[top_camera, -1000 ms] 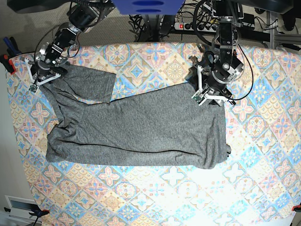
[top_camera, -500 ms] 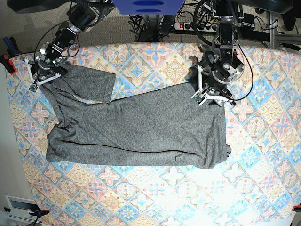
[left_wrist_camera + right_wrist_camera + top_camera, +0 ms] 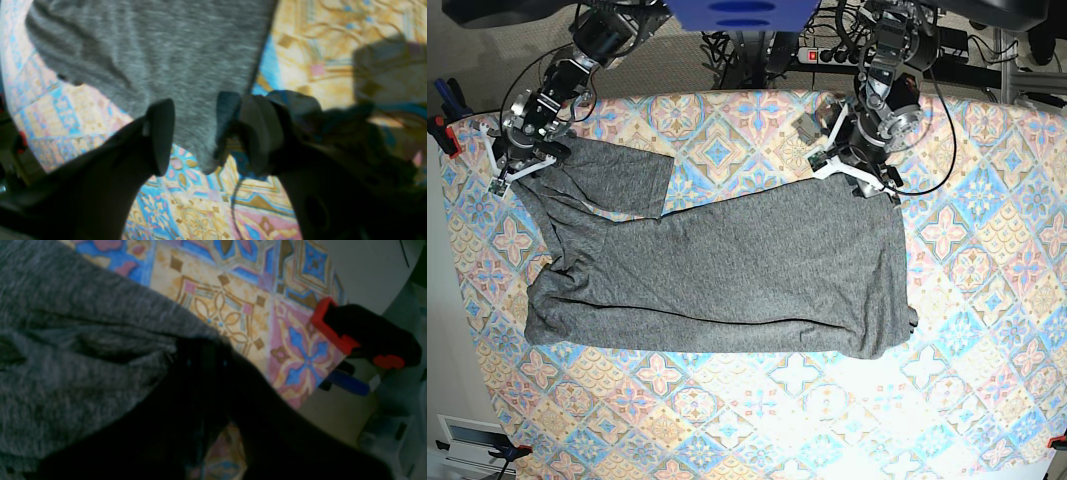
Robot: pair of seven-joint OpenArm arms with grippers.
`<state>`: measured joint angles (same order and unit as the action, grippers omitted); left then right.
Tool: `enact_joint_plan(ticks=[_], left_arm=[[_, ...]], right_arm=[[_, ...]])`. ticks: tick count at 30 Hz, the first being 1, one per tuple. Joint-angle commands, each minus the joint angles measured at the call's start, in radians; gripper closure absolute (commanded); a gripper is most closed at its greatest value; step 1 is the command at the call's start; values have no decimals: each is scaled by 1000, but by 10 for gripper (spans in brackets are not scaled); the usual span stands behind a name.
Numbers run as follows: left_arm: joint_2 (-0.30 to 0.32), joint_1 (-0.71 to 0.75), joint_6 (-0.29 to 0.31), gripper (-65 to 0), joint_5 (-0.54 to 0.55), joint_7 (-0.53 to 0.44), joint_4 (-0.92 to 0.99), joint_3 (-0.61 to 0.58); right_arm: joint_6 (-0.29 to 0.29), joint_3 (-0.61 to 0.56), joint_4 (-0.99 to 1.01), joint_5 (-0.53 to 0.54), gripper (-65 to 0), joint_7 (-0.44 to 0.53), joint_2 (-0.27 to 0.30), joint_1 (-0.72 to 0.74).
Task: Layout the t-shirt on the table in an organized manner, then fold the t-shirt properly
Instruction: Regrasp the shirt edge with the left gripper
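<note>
The near part of the desk [image 3: 807,420] lies bare. Beyond it the t-shirt [image 3: 727,270] is spread across the middle, its long axis running left to right in the base view, the lower edge fairly straight, the far edge uneven and a sleeve flap [image 3: 617,175] folded over at the far left.

At the far right corner of the cloth stands the left gripper [image 3: 855,172]. In its wrist view the two fingers [image 3: 161,133] are parted, and a tapering point of grey cloth lies in the gap; neither pad is seen pressing on it, so I judge the cloth unheld, with the jaws part open.

At the far left corner the right gripper [image 3: 522,165] sits on the shoulder end of the garment. Its wrist view shows only a dark mass over bunched fabric; whether it has hold of the cloth I cannot tell. A red and black clamp [image 3: 363,333] grips the desk edge behind it.

Judgement: laying-out is unfinished. The shirt extends toward the near side from both grippers, and the left one, astride its corner, is better placed to close and draw it taut.
</note>
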<state>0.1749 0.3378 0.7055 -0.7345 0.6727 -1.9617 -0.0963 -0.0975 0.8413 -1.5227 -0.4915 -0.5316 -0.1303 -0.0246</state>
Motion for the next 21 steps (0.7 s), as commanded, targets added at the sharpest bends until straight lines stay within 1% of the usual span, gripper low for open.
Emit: enact_joint_plan(ticks=[1, 4, 8, 12, 14, 18, 21], left_arm=[[5, 2, -7, -342, -7, -6, -17, 7], [7, 5, -7, -342, -9, -6, -12, 8], [7, -3, -7, -342, -13, -6, 46, 7], [7, -3, -7, -342, -95, -8, 109, 7], [7, -4, -7, -342, -115, -34, 126, 10], [2, -6, -7, -342, -119, -77, 127, 71], [4, -33, -7, -342, -121, -69, 134, 103]], right_arm=[[0, -1, -12, -2, 0, 8, 8, 8], [0, -1, -12, -2, 0, 8, 8, 8], [-1, -3, -12, -2, 0, 8, 8, 10], [-1, -3, -12, -2, 0, 8, 8, 10], [-1, -3, -12, -2, 0, 8, 8, 10], [-1, -3, -12, -2, 0, 8, 8, 10], [-1, -3, -12, -2, 0, 8, 8, 12]])
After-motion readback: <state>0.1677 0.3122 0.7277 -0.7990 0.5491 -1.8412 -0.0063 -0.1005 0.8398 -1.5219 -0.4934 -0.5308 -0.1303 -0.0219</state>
